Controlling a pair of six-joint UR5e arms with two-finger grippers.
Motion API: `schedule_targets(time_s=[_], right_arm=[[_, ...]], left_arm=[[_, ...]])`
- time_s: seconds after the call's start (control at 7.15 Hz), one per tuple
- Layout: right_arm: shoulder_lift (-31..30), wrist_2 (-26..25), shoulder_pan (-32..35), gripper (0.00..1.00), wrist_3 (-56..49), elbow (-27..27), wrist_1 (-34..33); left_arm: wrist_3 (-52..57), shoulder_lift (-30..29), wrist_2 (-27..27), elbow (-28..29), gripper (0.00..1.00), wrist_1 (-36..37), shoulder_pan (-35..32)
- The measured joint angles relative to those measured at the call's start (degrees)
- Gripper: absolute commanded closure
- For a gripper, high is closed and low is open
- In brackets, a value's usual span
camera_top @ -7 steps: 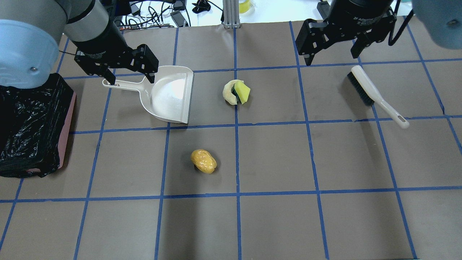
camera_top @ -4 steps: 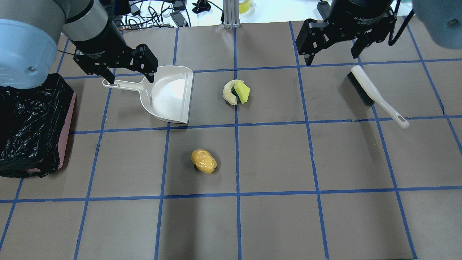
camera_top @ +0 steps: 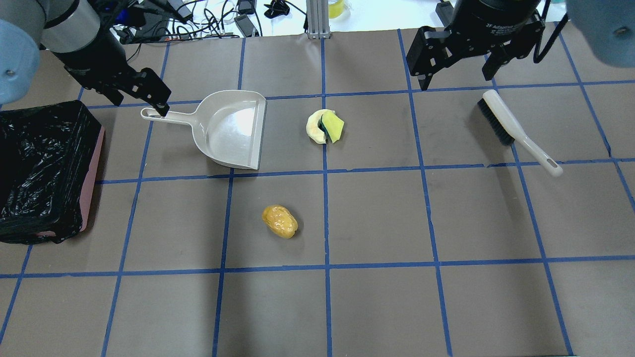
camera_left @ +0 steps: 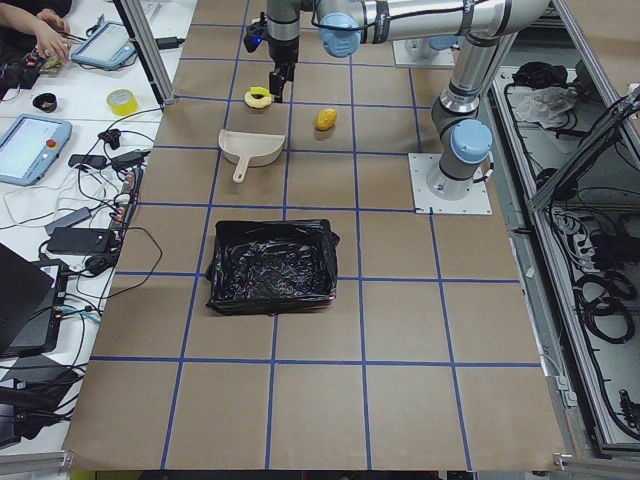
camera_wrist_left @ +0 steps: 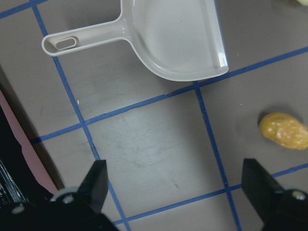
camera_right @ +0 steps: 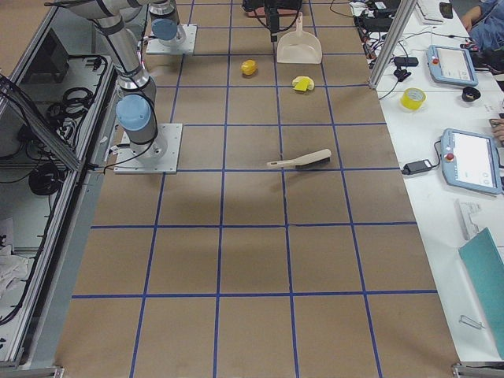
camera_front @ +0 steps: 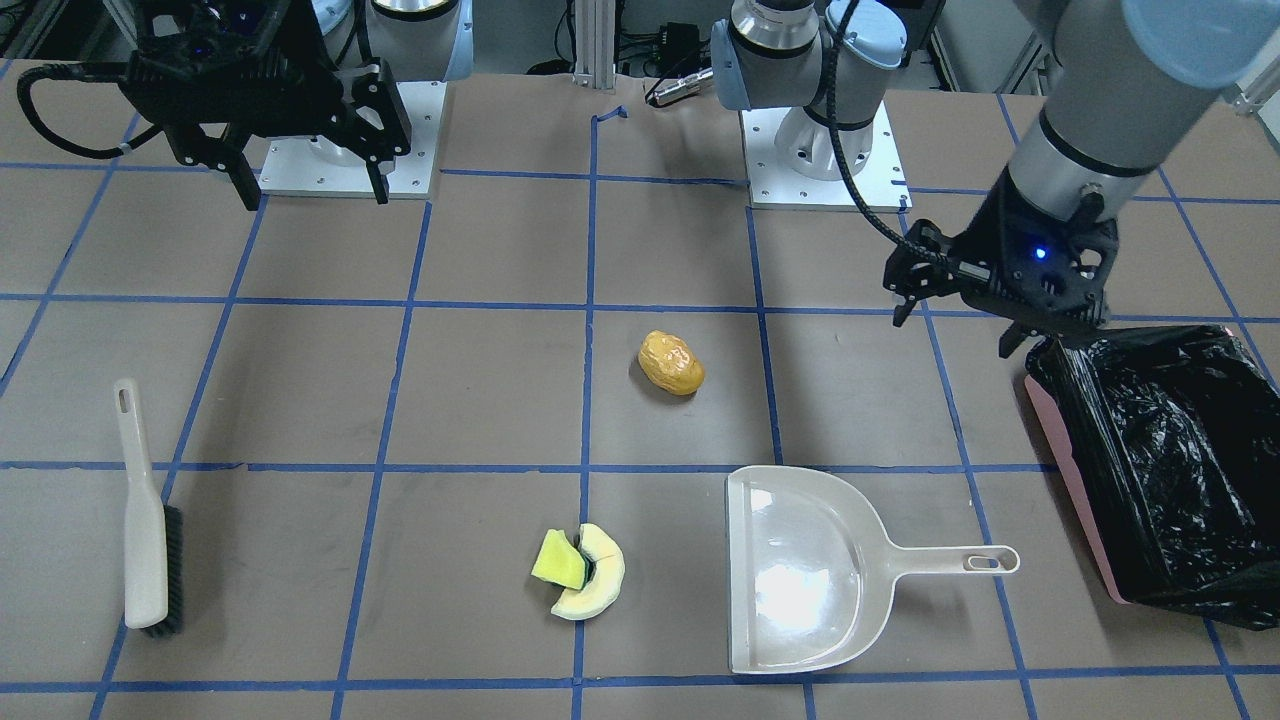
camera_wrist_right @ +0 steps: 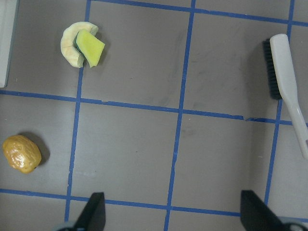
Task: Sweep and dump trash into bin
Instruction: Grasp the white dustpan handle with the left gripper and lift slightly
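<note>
The trash lies on the brown table: a golden-brown potato lump, and a yellow-green wedge resting against a cream crescent slice. The bin, pink with a black bag, stands at the table's left side. My left gripper is open and empty. It hovers above the table between the bin and the handle of the white dustpan. My right gripper is open and empty, held high near the brush.
The dustpan's mouth faces the wedge and crescent. The brush lies flat, bristles sideways, at the table's right. Cables and a metal post sit beyond the far edge. The two arm bases stand at the near edge.
My left gripper has moved left, off the dustpan handle that it stood over, and the arm has swung away, uncovering the bin's far edge. The right gripper and all objects are unmoved.
</note>
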Motion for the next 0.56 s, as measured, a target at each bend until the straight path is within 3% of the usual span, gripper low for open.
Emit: schedule_targets(time_s=[0.56], right_arm=[[0.0, -0.1, -0.1, 0.0, 0.0, 0.0, 0.8]], left_arm=[[45.9, -12.2, 0.1, 1.2, 0.01, 12.6, 4.5]])
